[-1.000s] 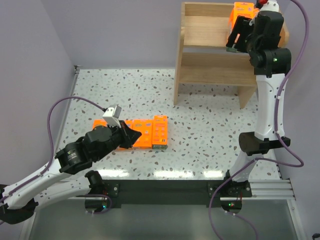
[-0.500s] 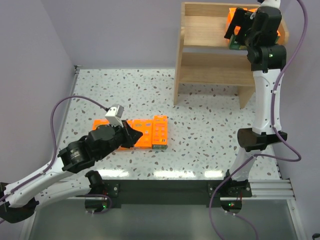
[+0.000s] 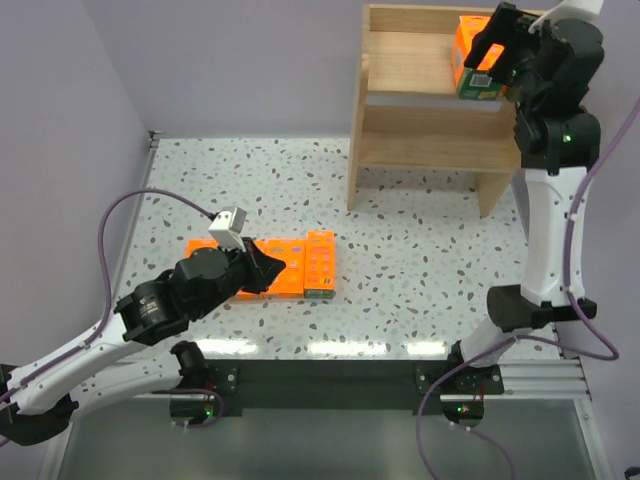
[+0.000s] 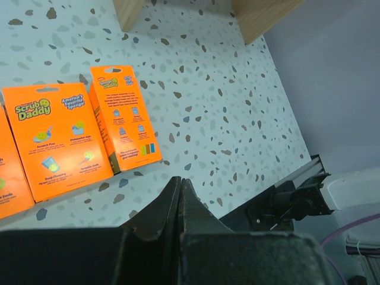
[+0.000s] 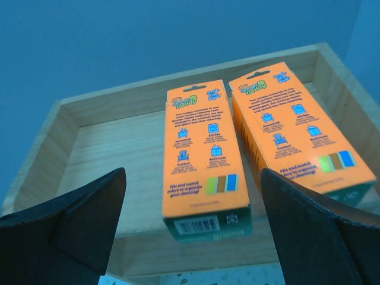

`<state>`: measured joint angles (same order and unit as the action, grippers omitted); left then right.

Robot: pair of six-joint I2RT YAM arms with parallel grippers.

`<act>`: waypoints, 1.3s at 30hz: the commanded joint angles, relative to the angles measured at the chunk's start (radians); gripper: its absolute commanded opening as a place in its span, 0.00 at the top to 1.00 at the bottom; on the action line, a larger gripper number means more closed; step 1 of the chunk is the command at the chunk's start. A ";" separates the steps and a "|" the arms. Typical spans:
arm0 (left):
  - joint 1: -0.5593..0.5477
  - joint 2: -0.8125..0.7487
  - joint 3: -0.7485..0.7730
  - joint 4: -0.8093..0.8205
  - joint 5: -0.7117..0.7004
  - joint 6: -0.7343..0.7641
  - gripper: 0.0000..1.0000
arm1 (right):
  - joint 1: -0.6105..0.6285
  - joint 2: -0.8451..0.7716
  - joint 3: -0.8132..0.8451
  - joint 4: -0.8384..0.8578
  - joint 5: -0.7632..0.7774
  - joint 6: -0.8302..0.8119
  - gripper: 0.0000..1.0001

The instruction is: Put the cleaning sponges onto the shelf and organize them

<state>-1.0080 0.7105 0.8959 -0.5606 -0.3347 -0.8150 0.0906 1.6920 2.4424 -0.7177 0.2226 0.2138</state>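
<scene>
Two orange sponge packs lie side by side on the top tier of the wooden shelf (image 3: 420, 140). In the right wrist view they are the left pack (image 5: 202, 154), with its dark green end facing me, and the right pack (image 5: 297, 124). My right gripper (image 3: 487, 60) is open and empty, its jaws spread wide just in front of the left pack (image 3: 468, 52). Several more orange packs (image 3: 290, 265) lie flat in a row on the table. My left gripper (image 3: 268, 270) is shut and empty, well above the table by that row. Its wrist view shows three of these packs (image 4: 56, 139) (image 4: 124, 116).
The shelf's lower tier (image 3: 430, 145) holds nothing. The top tier has side panels and a low back rail (image 5: 178, 89). The speckled table (image 3: 420, 260) runs to a black rail along the near edge (image 4: 291, 202). A purple wall stands behind and to the left.
My right gripper has moved at the shelf's top tier, to the right and upward. The pack it covered now lies partly uncovered there. The left arm has barely moved.
</scene>
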 commanded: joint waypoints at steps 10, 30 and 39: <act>0.005 0.205 0.017 0.008 -0.050 0.040 1.00 | 0.001 -0.724 -0.718 -0.141 -0.366 0.144 0.23; 0.131 0.641 -0.198 0.494 0.175 0.117 1.00 | 0.026 -0.954 -1.549 -0.336 -0.651 0.153 0.57; 0.121 0.803 -0.091 0.597 0.256 0.129 1.00 | 0.043 -0.845 -1.614 -0.241 -0.574 0.144 0.47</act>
<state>-0.8837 1.4681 0.7483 -0.0608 -0.1410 -0.7116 0.1257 0.8276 0.8417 -1.0279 -0.3805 0.3729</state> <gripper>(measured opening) 0.015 0.527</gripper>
